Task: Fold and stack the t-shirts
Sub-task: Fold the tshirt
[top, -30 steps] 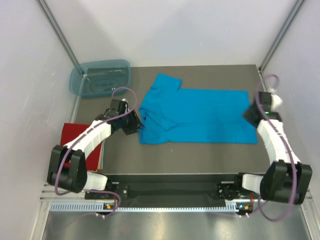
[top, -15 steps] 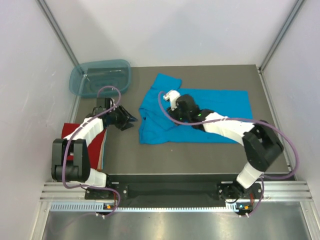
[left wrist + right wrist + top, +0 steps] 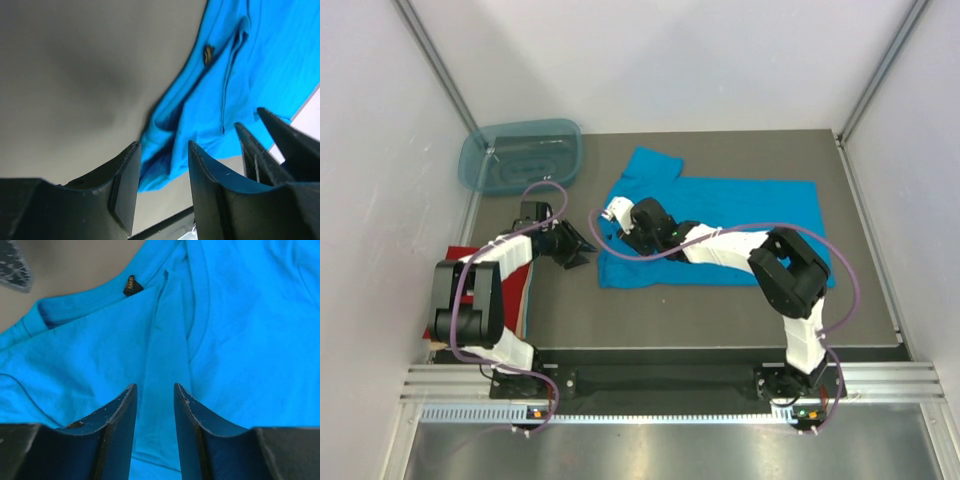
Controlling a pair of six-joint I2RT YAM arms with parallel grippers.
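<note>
Right end effector farther left now, spread over turquoise t-shirt collar; left end effector spread alongside.

My turquoise t-shirt is plain bright blue all over, with a small black collar label lettered in yellow. My red t-shirt is plain too. The tub is see-through blue-green. The counter is dull grey-brown. My arms are white with black joints and purple cables. My left hand and right hand are black.
</note>
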